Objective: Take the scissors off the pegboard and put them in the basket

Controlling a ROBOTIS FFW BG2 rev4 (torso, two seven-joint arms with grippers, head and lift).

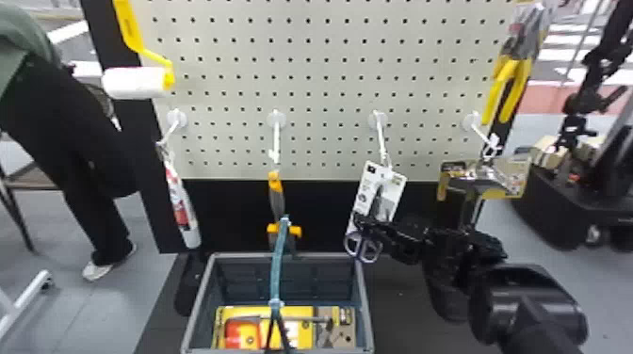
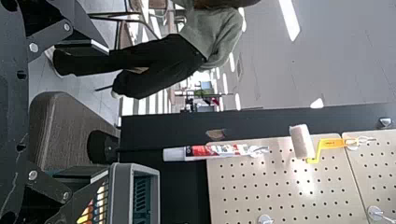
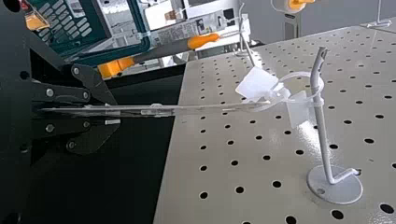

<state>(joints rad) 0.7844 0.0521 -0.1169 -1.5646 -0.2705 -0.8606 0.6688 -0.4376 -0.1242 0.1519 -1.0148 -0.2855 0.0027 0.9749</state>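
Pale pegboard (image 1: 329,49) stands across the far side, dotted with rows of dark holes, over a black panel (image 1: 231,207); grey floor (image 1: 108,306) stretches to the left. Four white hooks jut from the board in a row, each carrying something.

On the second hook from the right hangs the card (image 1: 395,186) with the scissors (image 1: 362,247), upright but a little tilted, pale purple handles down. A looped white tie (image 3: 299,77) joins the top of the card to the hook (image 3: 320,121), so the scissors are on the board and outside the basket (image 1: 282,255).

The right claw (image 1: 361,222) comes in from the near right and has the card pinched between its two fingers, just above the scissors' handles. In the right wrist view the card is seen edge-on, a finger pressed to each face.

The left claw (image 2: 106,112) is at the near left, facing the left part of the board, its fingers spread wide around nothing; the basket's rim lies just beside one of them.

Grey-rimmed, the basket sits near, left of the scissors. It holds a yellow package (image 1: 287,313) and a red-and-yellow item (image 1: 242,333).

Left of the scissors hangs an orange-and-grey tool (image 1: 277,202), and farther left a red-and-white tube (image 1: 181,205). Above the tube is a paint roller (image 1: 136,82) with a yellow handle. To the right hangs another carded tool (image 1: 508,181), below yellow handles (image 1: 506,89).
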